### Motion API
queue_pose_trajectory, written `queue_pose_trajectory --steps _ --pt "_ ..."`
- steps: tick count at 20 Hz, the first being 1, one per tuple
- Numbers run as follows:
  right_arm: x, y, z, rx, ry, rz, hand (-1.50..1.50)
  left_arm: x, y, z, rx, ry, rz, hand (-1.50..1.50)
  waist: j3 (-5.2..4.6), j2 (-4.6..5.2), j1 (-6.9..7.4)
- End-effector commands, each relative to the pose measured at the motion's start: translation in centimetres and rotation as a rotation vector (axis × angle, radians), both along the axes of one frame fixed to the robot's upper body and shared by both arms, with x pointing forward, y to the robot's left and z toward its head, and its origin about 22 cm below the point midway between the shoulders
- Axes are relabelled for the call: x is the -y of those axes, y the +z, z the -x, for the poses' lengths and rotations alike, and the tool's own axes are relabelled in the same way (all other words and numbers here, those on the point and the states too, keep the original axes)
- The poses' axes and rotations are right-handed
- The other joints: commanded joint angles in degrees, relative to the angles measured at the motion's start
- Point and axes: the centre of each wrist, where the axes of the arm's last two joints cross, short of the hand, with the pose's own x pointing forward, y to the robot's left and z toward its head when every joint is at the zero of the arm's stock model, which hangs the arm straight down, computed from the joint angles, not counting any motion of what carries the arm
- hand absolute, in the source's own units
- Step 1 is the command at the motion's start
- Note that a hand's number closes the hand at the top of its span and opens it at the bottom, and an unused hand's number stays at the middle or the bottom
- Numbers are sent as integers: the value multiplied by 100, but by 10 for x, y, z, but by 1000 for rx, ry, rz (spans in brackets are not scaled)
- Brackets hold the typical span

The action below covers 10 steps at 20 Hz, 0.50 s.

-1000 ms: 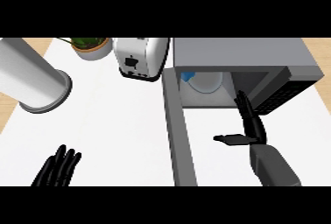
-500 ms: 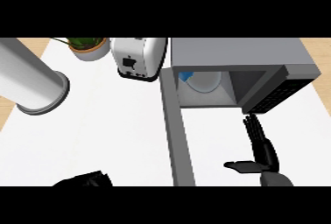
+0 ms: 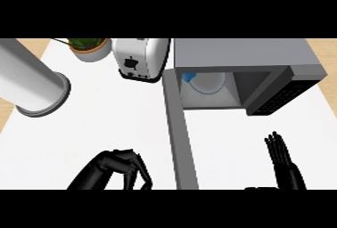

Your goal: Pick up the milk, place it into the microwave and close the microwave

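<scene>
The milk (image 3: 189,77) sits inside the microwave (image 3: 263,58), in the back left corner of its cavity. Only a small blue and white part of it shows beside the round plate (image 3: 212,83) on the cavity floor. I cannot tell which way its long axis runs or where its top points, since too little of it is in view.

The microwave door (image 3: 180,133) stands wide open, swung out toward me along the left side of the cavity, its long edge running from the microwave down to the near edge of the counter (image 3: 112,120).

My right hand (image 3: 283,160) is at the near edge on the right, to the right of the door, fingers straight and together, holding nothing. My left hand (image 3: 121,171) is at the near edge on the door's left, fingers curled in on nothing.

I judge that placing is done and only closing remains. The door lies between my two hands, with its outer face toward my left hand, so that hand looks better placed to push it shut.
</scene>
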Motion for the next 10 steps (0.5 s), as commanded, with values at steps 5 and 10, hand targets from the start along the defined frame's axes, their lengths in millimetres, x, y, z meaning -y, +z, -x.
queue_pose_trajectory --steps 5,10 --pt "30 31 23 64 27 -35 -150 56 -23 -22 -96 -229 -120 150 1 9 13" --pt "37 32 71 72 42 -49 -150 89 -46 -35 -16 -265 -170 150 2 12 -8"
